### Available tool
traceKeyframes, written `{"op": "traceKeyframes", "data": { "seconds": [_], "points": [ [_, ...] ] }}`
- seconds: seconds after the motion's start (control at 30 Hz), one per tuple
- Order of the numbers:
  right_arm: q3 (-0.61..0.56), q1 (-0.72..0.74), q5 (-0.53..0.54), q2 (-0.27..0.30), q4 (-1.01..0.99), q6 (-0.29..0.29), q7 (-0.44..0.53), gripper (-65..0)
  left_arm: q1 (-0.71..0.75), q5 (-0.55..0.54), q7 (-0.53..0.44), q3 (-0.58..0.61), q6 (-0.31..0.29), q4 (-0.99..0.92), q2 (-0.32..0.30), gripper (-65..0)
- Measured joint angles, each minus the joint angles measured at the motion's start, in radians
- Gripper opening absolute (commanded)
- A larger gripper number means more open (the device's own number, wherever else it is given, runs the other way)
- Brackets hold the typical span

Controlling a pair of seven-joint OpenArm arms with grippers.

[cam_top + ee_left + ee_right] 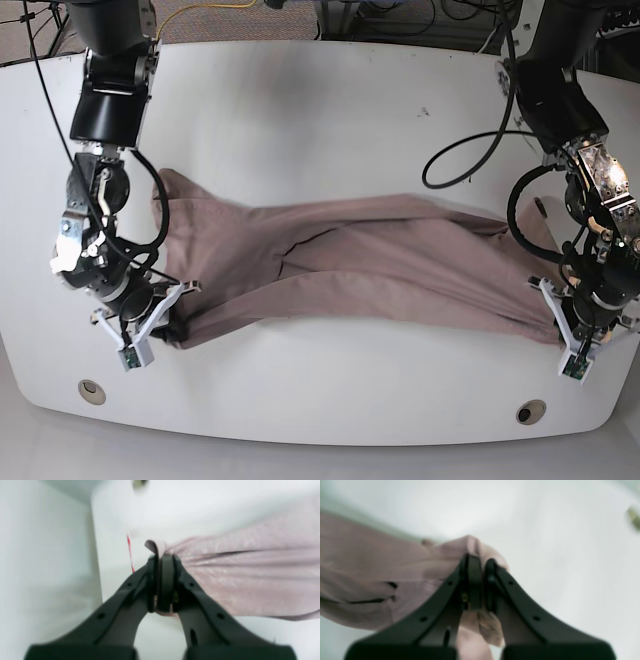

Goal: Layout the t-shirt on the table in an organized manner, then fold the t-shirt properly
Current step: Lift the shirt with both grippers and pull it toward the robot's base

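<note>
The mauve-brown t-shirt (pixel 380 260) lies stretched in a long wrinkled band across the middle of the white table (pixel 300 120). My left gripper (pixel 162 556) is shut on one end of the t-shirt (pixel 237 580), with a small flap of cloth poking up past the fingertips. In the base view this left gripper (pixel 556 312) is at the right end of the cloth. My right gripper (pixel 478 560) is shut on a bunched corner of the t-shirt (pixel 370 567). It sits at the cloth's left end, the right gripper (pixel 172 318) well above the table.
Two round grommet holes (pixel 91 390) (pixel 530 411) sit near the table's front edge. A strip of red-white tape (pixel 130 552) lies just beyond the left gripper's tips. Black cables hang from both arms at the back corners.
</note>
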Motion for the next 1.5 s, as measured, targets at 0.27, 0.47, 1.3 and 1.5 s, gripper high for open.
{"op": "traceKeyframes", "data": {
  "seconds": [0.27, 0.47, 1.3, 1.5],
  "points": [
    [-0.001, 0.159, 0.003, 0.074, 0.003, 0.0, -0.047, -65.0, -0.153, 0.001, 0.004, 0.0, -0.001, 0.0, 0.011, -65.0],
    [-0.003, 0.279, 0.009, 0.124, 0.003, 0.008, -0.058, -65.0, -0.296, 0.004, 0.014, 0.0, 0.001, 0.0, 0.011, -65.0],
    [-0.003, 0.446, 0.006, 0.19, 0.003, 0.102, -0.111, -65.0, -0.493, -0.002, 0.068, -0.006, 0.002, -0.162, 0.005, -65.0],
    [-0.003, 0.448, 0.006, 0.19, 0.003, 0.102, -0.11, -65.0, -0.494, -0.003, 0.066, -0.006, 0.002, -0.161, 0.006, -65.0]
  ]
}}
